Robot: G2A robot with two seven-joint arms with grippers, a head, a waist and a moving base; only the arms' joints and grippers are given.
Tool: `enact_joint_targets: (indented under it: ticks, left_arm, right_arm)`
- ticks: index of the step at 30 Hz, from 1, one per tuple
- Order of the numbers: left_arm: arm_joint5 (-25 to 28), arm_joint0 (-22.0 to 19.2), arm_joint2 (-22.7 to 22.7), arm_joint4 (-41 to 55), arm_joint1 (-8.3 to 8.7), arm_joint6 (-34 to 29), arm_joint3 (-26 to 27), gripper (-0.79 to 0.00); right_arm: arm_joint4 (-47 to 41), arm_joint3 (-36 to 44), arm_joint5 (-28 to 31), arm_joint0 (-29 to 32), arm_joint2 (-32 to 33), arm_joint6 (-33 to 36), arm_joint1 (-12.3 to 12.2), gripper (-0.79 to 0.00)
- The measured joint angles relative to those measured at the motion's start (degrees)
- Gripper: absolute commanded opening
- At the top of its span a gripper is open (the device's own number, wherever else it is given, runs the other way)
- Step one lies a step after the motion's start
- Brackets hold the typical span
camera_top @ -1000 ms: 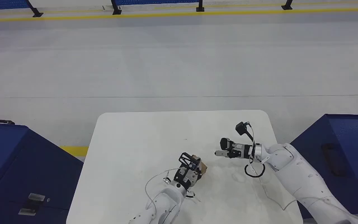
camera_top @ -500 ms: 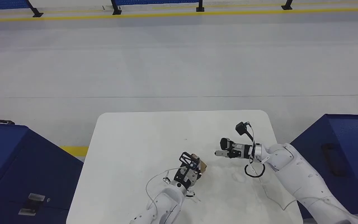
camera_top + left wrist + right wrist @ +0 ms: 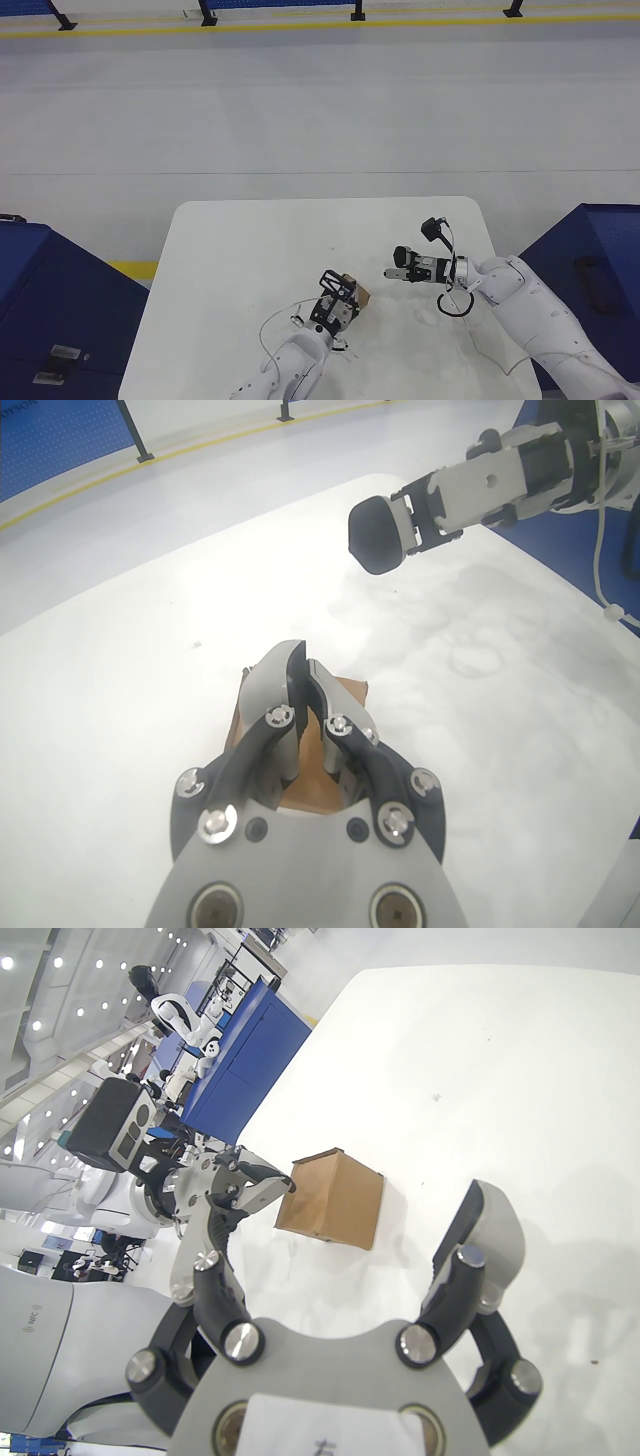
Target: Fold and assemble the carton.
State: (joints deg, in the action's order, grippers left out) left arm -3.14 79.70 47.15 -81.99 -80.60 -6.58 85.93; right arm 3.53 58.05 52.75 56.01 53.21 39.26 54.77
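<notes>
**A:** Start at the left. What is the left hand (image 3: 338, 297) doing?

**B:** It sits near the middle of the white surface (image 3: 230, 260), and its arm comes in from about 7 o'clock. Its fingers (image 3: 267, 680) are pressed almost together, resting on the top of the carton (image 3: 357, 296). A sliver of brown board shows between them in the left wrist view.

**A:** And the carton?

**B:** It is a small brown box resting on the surface, touching the left hand at that hand's 3 o'clock. In the right wrist view its walls stand squared up. The side facing the right hand is plain board. I cannot tell whether the top flaps are tucked.

**A:** And the right hand (image 3: 390, 271)?

**B:** It is at about 2 o'clock from the carton, near it but not touching, with its tips pointing toward it. Its arm reaches in from about 4 o'clock. The jaws stand wide apart and hold nothing.
</notes>
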Motion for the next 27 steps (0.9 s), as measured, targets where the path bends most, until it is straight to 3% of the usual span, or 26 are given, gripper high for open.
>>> enact_joint_targets:
  ticks: [5, 11, 18, 23, 27]
  left_arm:
    - [0.22, -0.96, -0.34, -0.27, -0.27, -3.33, -1.94, -0.785]
    - [0.68, -0.19, 0.07, 0.23, -0.3, -0.24, -0.56, -0.785]
    - [1.02, -1.36, -0.23, -0.49, -0.57, -3.57, -2.56, -0.785]
    - [0.6, 0.39, 1.51, -2.1, -0.01, -1.24, 1.38, -0.785]
    - [1.96, 4.31, 4.99, -5.38, 1.41, -1.56, 8.61, -0.785]
  right_arm:
    - [0.0, 0.0, 0.0, 0.0, 0.0, 0.0, 0.0, 0.0]
    - [0.0, 0.0, 0.0, 0.0, 0.0, 0.0, 0.0, 0.0]
    - [0.0, 0.0, 0.0, 0.0, 0.0, 0.0, 0.0, 0.0]
    - [0.0, 0.0, 0.0, 0.0, 0.0, 0.0, 0.0, 0.0]
    - [0.0, 0.0, 0.0, 0.0, 0.0, 0.0, 0.0, 0.0]
